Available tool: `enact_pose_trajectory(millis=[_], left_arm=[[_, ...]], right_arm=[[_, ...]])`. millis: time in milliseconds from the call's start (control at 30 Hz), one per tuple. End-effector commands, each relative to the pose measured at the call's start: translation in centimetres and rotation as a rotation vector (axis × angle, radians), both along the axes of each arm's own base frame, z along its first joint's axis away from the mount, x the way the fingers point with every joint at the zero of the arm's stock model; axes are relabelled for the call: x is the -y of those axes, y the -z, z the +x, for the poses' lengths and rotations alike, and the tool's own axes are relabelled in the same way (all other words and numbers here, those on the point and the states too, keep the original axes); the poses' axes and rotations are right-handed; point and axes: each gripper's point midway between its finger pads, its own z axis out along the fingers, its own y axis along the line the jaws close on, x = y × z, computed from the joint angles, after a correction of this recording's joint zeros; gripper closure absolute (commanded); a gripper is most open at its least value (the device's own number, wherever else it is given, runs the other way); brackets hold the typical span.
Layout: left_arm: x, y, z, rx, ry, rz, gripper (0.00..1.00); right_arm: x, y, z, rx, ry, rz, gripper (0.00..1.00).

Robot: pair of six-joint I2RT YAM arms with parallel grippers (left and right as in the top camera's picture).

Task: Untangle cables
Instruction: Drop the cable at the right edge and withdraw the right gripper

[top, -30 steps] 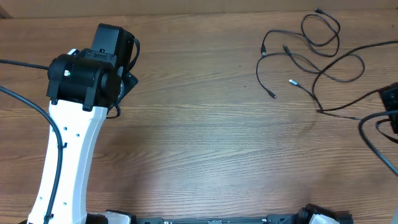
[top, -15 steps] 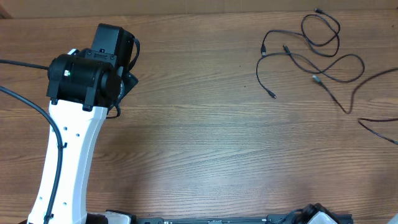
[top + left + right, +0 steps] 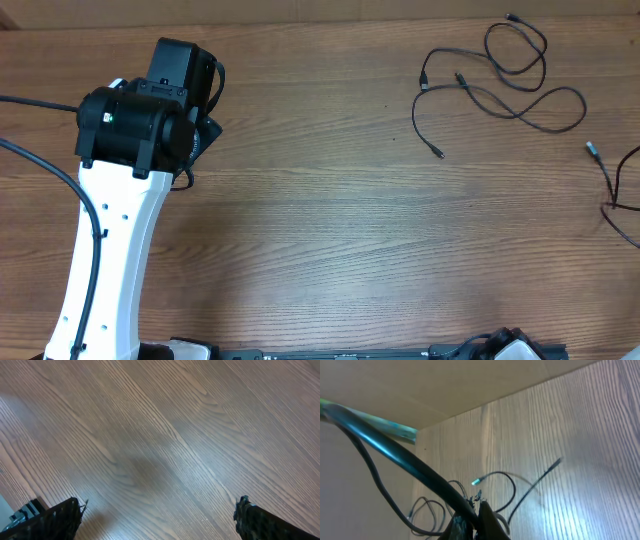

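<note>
Overhead, cables (image 3: 515, 115) in loops; lone strand (image 3: 592, 150) near-to-far, plug end far.

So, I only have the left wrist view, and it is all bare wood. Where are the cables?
Observer: At the table's far right, well away from your open left gripper. A loose tangle lies near the back edge.
Operator: Is everything in that tangle?
Observer: No. A lone cable lies apart at the right edge, running out of the overhead view.
Operator: And the right gripper?
Observer: It is outside the overhead view. Its own camera shows the right gripper shut, with thin cable looping right at its tips, so it seems to hold the lone cable.
</note>
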Motion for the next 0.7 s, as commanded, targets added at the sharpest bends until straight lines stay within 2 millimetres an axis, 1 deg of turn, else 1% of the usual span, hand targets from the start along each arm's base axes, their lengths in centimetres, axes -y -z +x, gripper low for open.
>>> enact_pose_trajectory(millis=[0, 67, 100, 133, 233, 400, 567, 667], left_arm=[[0.1, 0.3, 0.1, -0.013, 0.011, 0.005, 0.00], [0.1, 0.3, 0.1, -0.013, 0.011, 0.005, 0.00], [0.1, 0.3, 0.1, -0.013, 0.011, 0.005, 0.00], [0.1, 0.3, 0.1, -0.013, 0.011, 0.005, 0.00], [0.1, 0.3, 0.1, -0.013, 0.011, 0.005, 0.01], [0.1, 0.3, 0.1, -0.013, 0.011, 0.005, 0.00], [0.1, 0.3, 0.1, -0.014, 0.011, 0.005, 0.01], [0.0, 0.3, 0.0, -0.017, 0.011, 0.006, 0.00]], right_arm=[[0.5, 1.6, 0.2, -0.032, 0.018, 0.062, 0.96], [0.5, 2.8, 0.5, -0.053, 0.007, 0.109, 0.96], [0.4, 3.8, 1.0, -0.066, -0.009, 0.151, 0.96], [0.3, 4.2, 1.2, -0.071, -0.017, 0.172, 0.96], [0.1, 6.4, 2.1, -0.114, -0.069, 0.260, 0.96], [-0.5, 9.7, 5.2, -0.214, -0.260, 0.324, 0.96], [-2.1, 13.0, 7.5, -0.322, -0.377, 0.404, 0.96], [-3.2, 14.3, 8.6, -0.363, -0.423, 0.437, 0.96]])
